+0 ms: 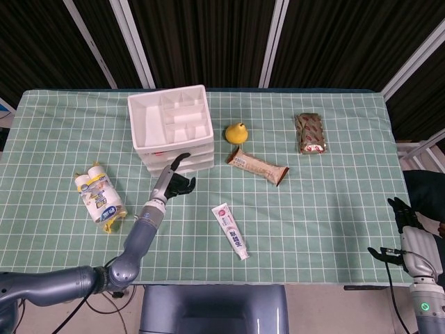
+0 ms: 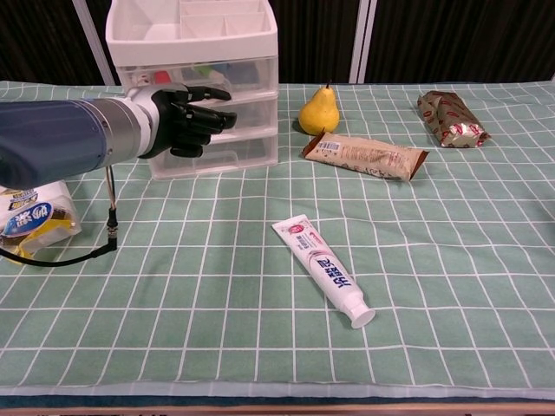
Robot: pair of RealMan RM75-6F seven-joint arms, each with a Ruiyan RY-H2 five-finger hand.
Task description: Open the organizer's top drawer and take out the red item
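My left hand [image 2: 182, 117], fingers partly curled on nothing, sits before the organizer [image 2: 195, 82] at upper left; I'd hook the top drawer [image 2: 204, 74] squarely and pull straight.

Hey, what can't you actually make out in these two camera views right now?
- Chest view: left hand covers part of the organizer front, hiding any fingers-to-drawer contact.
- Top drawer contents: blurred behind frosted plastic.
- Head view: right hand at the frame's edge, its pose unclear.
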